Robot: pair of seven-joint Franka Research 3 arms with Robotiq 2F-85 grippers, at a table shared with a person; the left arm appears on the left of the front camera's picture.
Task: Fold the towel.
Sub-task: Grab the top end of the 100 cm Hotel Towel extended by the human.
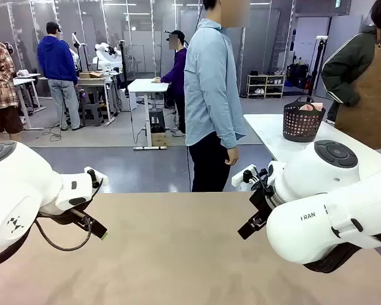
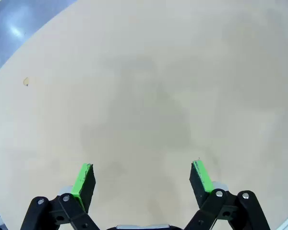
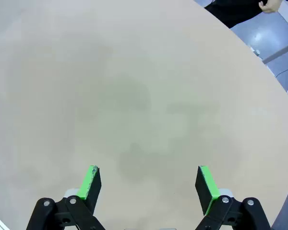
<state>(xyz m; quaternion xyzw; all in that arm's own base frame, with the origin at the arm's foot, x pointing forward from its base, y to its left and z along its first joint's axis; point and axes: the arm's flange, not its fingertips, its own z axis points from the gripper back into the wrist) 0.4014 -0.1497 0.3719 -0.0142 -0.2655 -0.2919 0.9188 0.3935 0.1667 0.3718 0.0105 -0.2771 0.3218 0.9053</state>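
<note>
White rounded arm housings fill the lower corners of the front view, the left arm at lower left and the right arm at lower right. Each reaches inward over the beige table (image 1: 178, 254).

From the left housing, the left gripper (image 1: 96, 227) slants down toward the tabletop with a green tip showing. In the left wrist view the left gripper (image 2: 143, 167) has its jaws set wide, and the two green pads (image 2: 82, 179) stand well apart at the bottom of the frame. Bare tabletop lies between and beyond them. A small brownish mark (image 2: 25, 82) sits on the surface at the left of that frame, and grey floor shows past the table edge in the upper left corner.

The right gripper (image 1: 249, 225) juts from the right housing toward the middle of the front view. In the right wrist view the right gripper (image 3: 148, 170) is likewise spread wide, green pads (image 3: 205, 184) far apart and nothing between them but plain tabletop.

At the far edge, centre of the front view, stands a person (image 1: 211, 95) in a light blue shirt and dark trousers, one hand (image 1: 232, 155) hanging at the side.

On a white table (image 1: 267, 130) at the right of the front view stands a dark basket (image 1: 303, 127), well apart from both grippers. A pale pink patch (image 1: 311, 107) shows at its rim; whether that is the towel I cannot tell.
</note>
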